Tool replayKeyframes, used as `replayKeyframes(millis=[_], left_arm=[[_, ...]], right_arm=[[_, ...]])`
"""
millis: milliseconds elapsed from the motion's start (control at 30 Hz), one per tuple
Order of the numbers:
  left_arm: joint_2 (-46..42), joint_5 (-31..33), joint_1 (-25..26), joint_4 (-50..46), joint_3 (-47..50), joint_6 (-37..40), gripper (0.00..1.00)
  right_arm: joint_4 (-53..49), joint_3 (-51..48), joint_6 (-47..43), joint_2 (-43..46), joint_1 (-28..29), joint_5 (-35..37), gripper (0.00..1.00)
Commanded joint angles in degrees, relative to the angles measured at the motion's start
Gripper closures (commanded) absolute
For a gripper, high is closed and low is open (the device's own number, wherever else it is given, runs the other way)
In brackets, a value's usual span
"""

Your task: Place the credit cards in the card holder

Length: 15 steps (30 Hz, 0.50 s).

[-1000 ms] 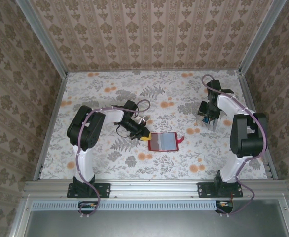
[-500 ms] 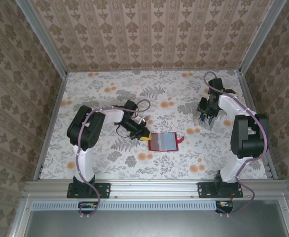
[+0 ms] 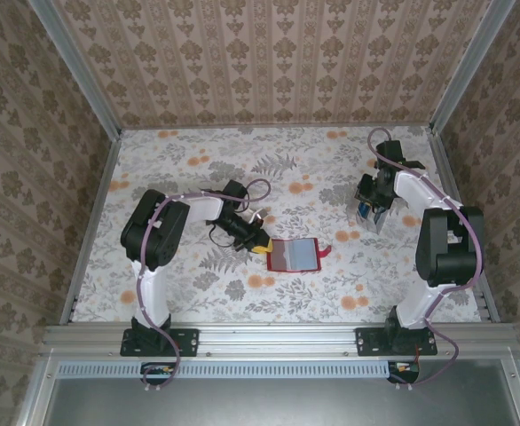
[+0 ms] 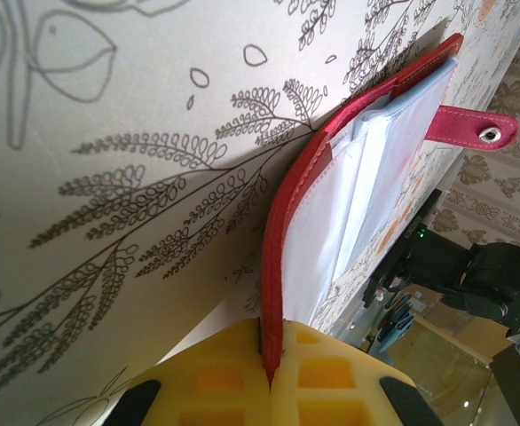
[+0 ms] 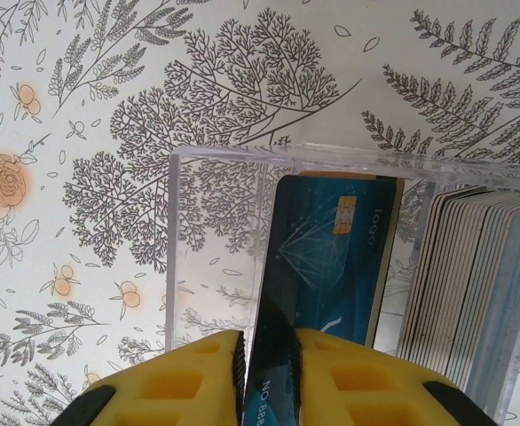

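Now our right gripper (image 5: 269, 355) is closing on a card.

Over the last second it has shifted slightly at the table's (image 3: 198, 169) far right, and its jaws have drawn in. Its yellow pads (image 5: 189, 373) now close around the near edge of one blue credit card (image 5: 326, 257) standing in the clear box (image 5: 176, 248), beside a pale stack of cards (image 5: 473, 284). Our left gripper (image 4: 269, 355) stays clamped shut on the edge of the red card holder (image 4: 278, 257), which lies open mid-table, well apart from the box. We judge the pick not yet secured; lifting the card out and carrying it across comes next.
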<state>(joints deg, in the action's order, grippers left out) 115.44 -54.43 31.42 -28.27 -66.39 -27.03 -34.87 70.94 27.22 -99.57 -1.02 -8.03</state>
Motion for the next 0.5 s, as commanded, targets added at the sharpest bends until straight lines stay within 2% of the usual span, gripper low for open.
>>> replayKeyframes(millis=[0,167,467], left_arm=[[0.8,-0.8,0.0,-0.9,-1.1,-0.2,1.0],[0.8,-0.8,0.0,-0.9,-1.1,-0.2,1.0],[0.6,-0.8,0.0,-0.9,-1.2,-0.3,1.0]], right_arm=[[0.1,-0.3,0.2,1.6,-0.1,-1.4,0.77],[-0.2,-0.2,0.0,2.1,-0.1,-1.5,0.85],[-2.3,1.1,-1.0,3.9,-0.2,-1.4,0.88]])
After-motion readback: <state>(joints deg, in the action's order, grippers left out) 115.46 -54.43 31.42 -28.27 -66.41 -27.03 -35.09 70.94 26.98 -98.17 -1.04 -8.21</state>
